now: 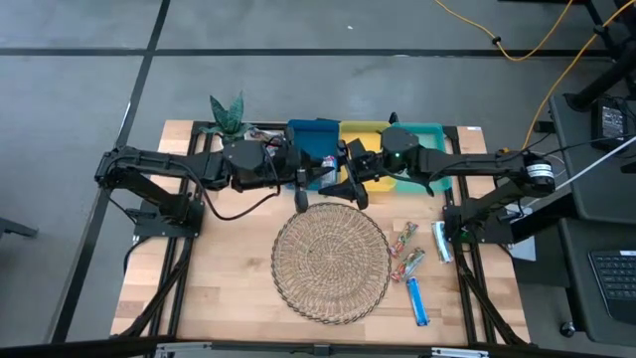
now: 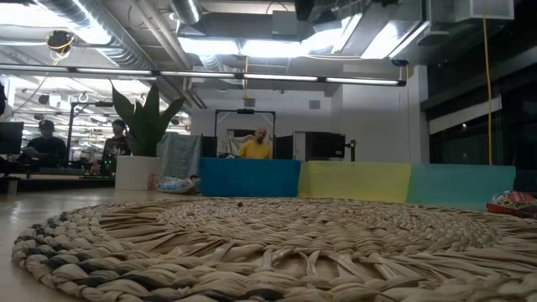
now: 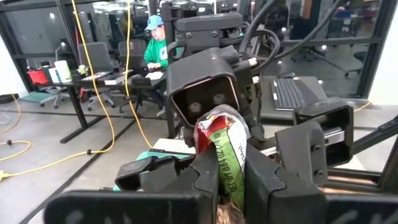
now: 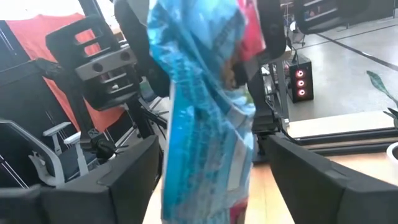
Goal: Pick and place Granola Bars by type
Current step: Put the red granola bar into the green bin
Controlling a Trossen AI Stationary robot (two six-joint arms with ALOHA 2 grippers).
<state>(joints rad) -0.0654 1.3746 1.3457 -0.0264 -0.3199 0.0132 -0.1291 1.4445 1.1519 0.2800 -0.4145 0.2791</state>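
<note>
Near the front edge of my wooden tabletop (image 1: 229,298) lies the wicker mat (image 1: 331,262); loose granola bars (image 1: 418,301) lie toward the right edge. Farther back, my left tool (image 3: 233,186) grips a red-green bar (image 3: 224,146), my right tool (image 4: 211,168) stands open around a blue bar (image 4: 205,112). Trays (image 1: 313,134) line the far edge.

Two matte black jointed arms, boxy dark wrist housings, black cables trailing from the bases, ridged black pads lining the fingers (image 3: 205,180).
</note>
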